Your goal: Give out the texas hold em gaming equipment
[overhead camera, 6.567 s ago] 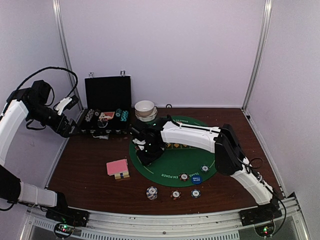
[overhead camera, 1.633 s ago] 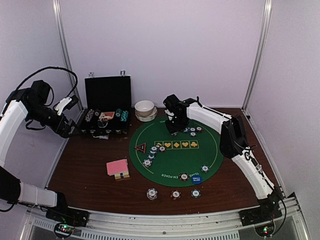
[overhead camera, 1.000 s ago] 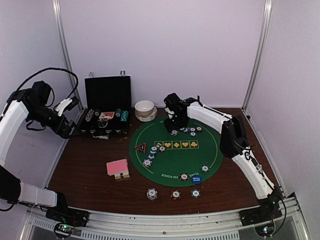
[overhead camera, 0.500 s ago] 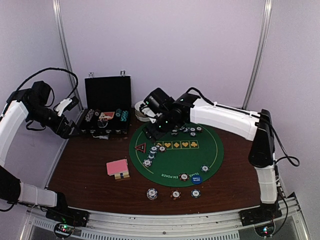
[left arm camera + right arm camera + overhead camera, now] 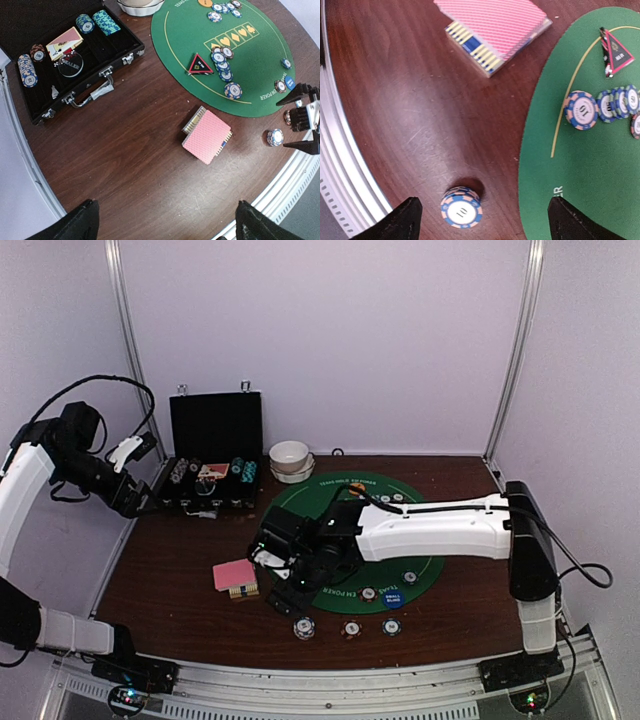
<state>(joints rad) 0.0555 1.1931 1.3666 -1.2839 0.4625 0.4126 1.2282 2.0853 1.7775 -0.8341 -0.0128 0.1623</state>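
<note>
While chips dress the mat, card deck seems undealt; left claw and right claw gape wide, empty.

- Back wall: plain, pale lilac-white, unmarked.
- Side walls: same finish, closing the booth on the left and right.
- Metal posts: two slim, light-coloured uprights, one at each rear corner.
- Tabletop: dark reddish-brown wood grain with a glossy surface showing faint scratches and soft reflections.
- Aluminium rail: ribbed, running along the near edge of the tabletop.
- Lighting: even and diffuse, with only soft shadows.
</note>
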